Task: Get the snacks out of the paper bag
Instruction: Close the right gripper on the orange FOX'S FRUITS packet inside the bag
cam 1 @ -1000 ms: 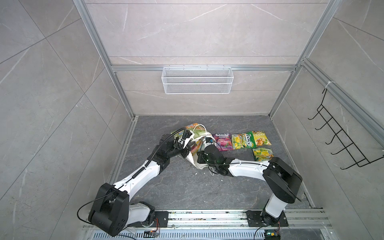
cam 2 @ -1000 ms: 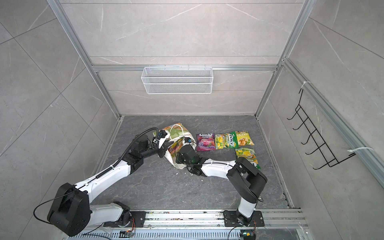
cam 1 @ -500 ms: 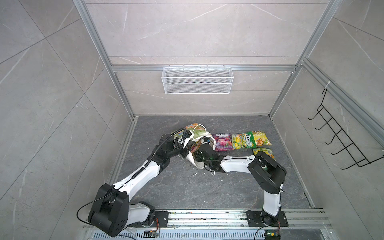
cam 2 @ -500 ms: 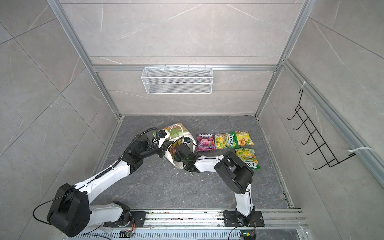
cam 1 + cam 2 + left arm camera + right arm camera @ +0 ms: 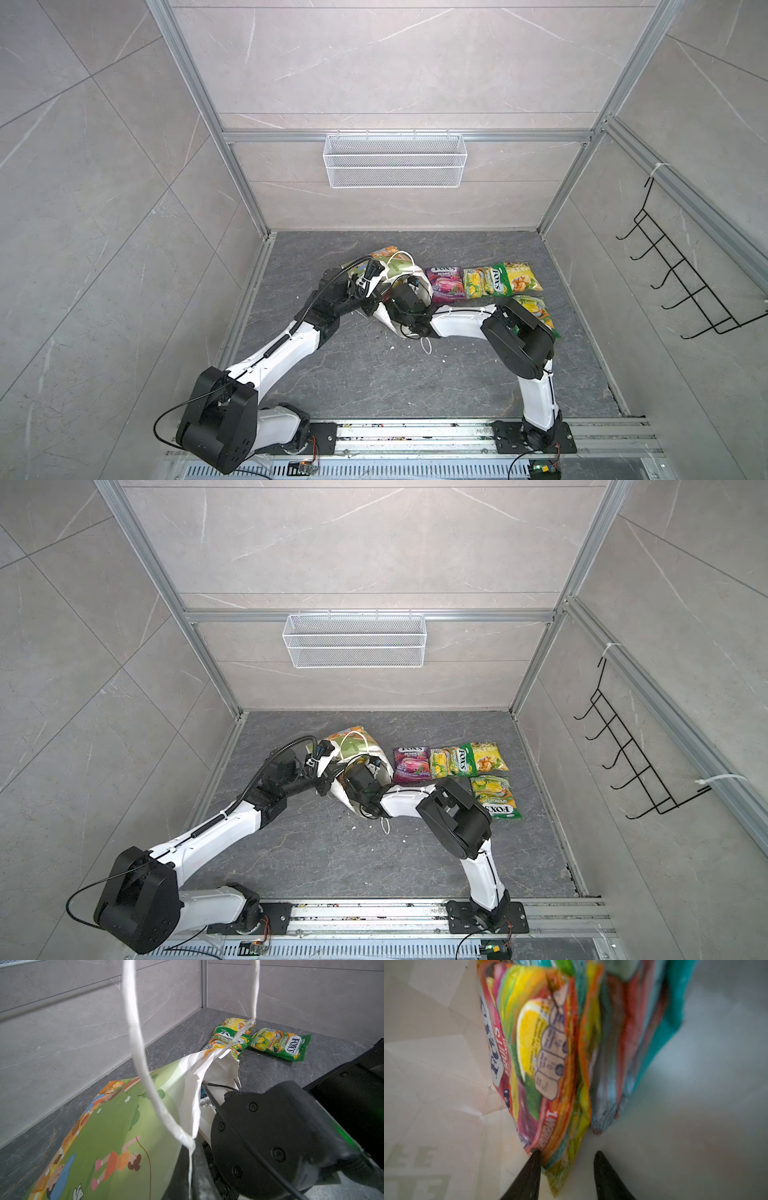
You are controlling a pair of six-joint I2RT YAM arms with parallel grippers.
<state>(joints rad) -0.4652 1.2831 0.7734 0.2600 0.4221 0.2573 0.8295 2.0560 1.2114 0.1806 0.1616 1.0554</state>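
We see pale grey marble-look tile walls (image 5: 395, 62) on three sides in both top views, joined at the corners by aluminium frame posts (image 5: 190, 70). A white wire mesh basket (image 5: 394, 166) hangs from the back wall's crossbar (image 5: 282, 136), and a black wire hook rack (image 5: 688, 270) hangs on the right wall. Our tabletop (image 5: 374, 374) is dark grey veined stone, evenly lit, with a metal rail (image 5: 415, 432) along its near edge.

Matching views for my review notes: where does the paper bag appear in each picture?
Top view: paper bag mid-floor, left of the purple pouch.
Top view: same place.
Left wrist: printed green face, foreground.
Right wrist: only its white inside.
Shared landmark: green pouch beside the yellow pouch; missing from right wrist.
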